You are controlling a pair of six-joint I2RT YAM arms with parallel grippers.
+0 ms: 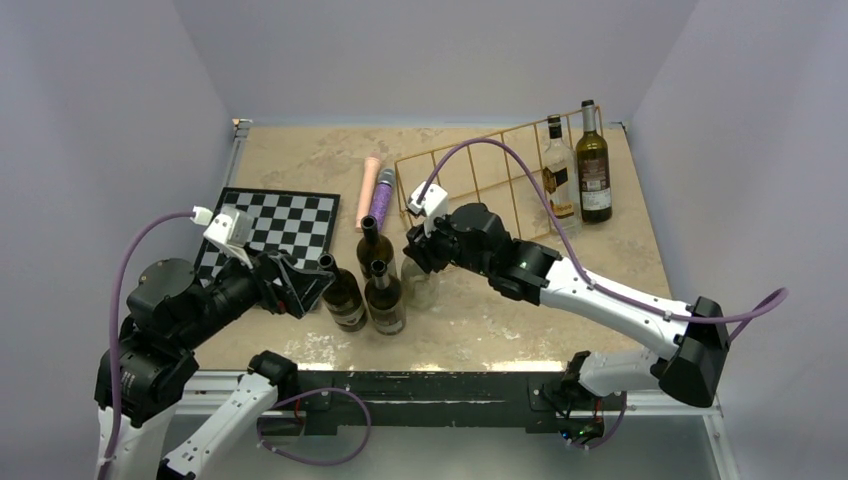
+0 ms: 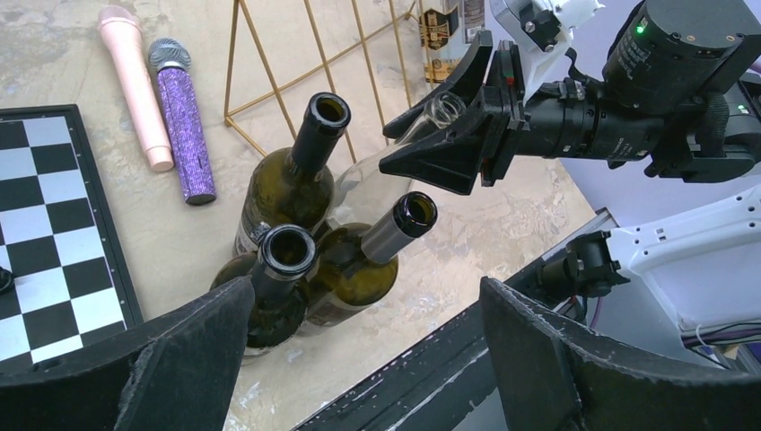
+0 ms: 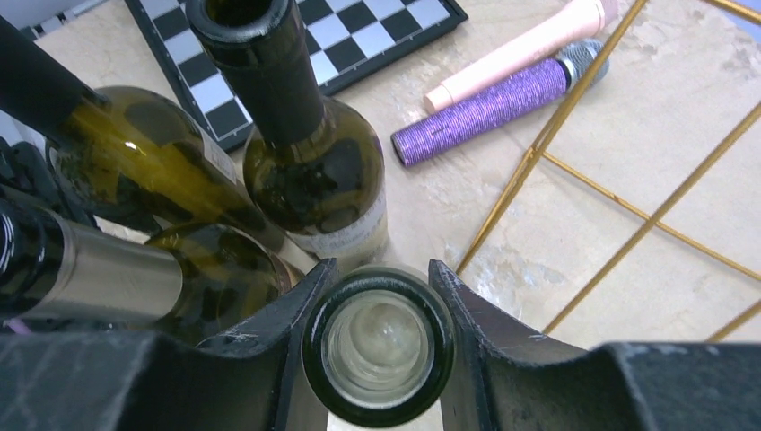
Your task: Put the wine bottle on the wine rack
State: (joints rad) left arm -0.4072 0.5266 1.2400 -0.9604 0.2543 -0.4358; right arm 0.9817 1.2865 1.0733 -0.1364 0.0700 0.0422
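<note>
Wine bottle (image 1: pixel 420 280), the clear glass one, stands upright on the table (image 1: pixel 300 150) at the right edge of a cluster of three dark bottles (image 1: pixel 375 290), just in front of the wine rack's near corner; no part of it is on the rack yet.

On the left lies the chessboard (image 1: pixel 285 220). Over its near edge the left hand (image 1: pixel 308 288) hangs with its fingers spread wide and nothing between them, beside the dark bottles. Behind the cluster lie a pink microphone (image 1: pixel 369 190) and a purple microphone (image 1: pixel 382 195).

The right hand (image 3: pixel 379 269) has its fingers narrow, one on each side of the wine bottle's neck just under the lip; I cannot tell whether they press on the glass.

The wine rack (image 1: pixel 500 170) runs off to the right, its nearer bays bare as far as I can see, with two bottles lying in it at its far end.

By my reading the task is at the grasp: lifting, carrying and laying the bottle into a bay all remain.
</note>
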